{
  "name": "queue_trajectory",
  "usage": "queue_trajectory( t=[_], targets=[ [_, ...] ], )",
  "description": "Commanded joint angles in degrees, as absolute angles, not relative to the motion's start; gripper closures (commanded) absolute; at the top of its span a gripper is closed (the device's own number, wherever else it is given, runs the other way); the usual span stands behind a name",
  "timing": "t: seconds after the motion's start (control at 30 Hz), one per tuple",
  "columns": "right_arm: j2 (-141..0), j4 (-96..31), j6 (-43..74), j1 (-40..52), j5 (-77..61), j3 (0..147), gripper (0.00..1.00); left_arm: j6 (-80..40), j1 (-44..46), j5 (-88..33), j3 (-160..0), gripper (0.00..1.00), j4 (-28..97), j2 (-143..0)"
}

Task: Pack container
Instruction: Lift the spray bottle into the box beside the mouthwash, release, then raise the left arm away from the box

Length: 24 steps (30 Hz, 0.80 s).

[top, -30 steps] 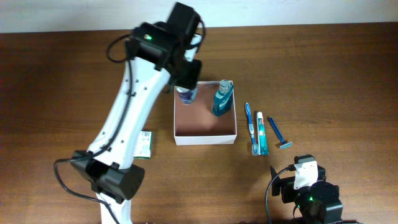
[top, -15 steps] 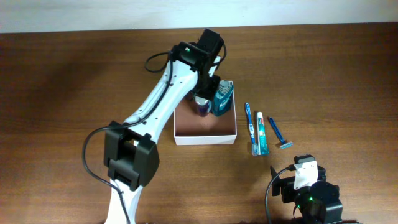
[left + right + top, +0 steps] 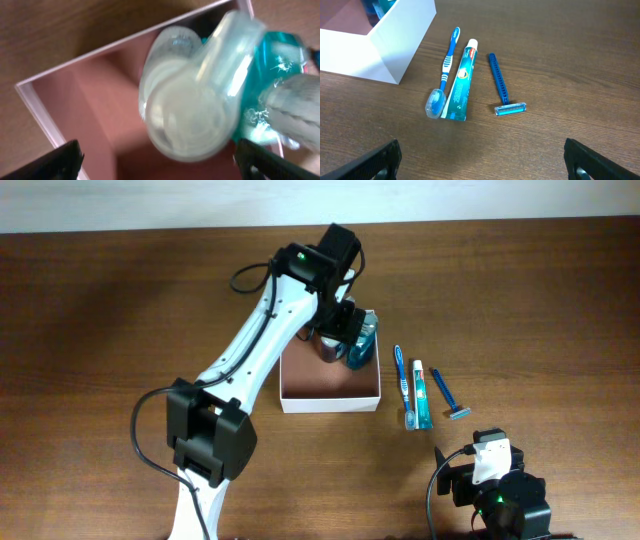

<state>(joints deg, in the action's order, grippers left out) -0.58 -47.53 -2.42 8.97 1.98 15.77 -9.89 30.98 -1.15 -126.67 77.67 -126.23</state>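
My left arm (image 3: 250, 350) stretches from its base at the near left, diagonally away and to the right, white links nearly straight, wrist bent downward. My left gripper (image 3: 157, 157) points down, its dark fingers (image 3: 60, 161) spread wide apart. My right arm (image 3: 495, 492) sits folded low at the near right, and my right gripper (image 3: 480, 157) is spread equally wide, angled forward and down.

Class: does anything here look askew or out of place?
No, the teal plastic bottle in the far right corner of the square white-walled container stands upright, beside a clear-capped bottle.
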Motion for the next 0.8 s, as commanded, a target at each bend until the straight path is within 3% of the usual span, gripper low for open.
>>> queue_trajectory(
  t=[0.0,0.27,0.77],
  targets=[
    [-0.2,-47.3,-2.5,8.5,1.7,15.5,0.01,-9.4,30.0,1.4,-134.8,0.01,81.8,-125.0],
    [-0.2,-47.4,-2.5,8.5,1.7,15.5,0.01,-8.8,25.9,6.2,-158.8,0.01,96.7,-123.5],
    [-0.2,-47.4,-2.5,8.5,1.7,15.5,0.01,-7.1,16.2,9.4,-156.1,0.01,96.7,-99.2]
  ],
)
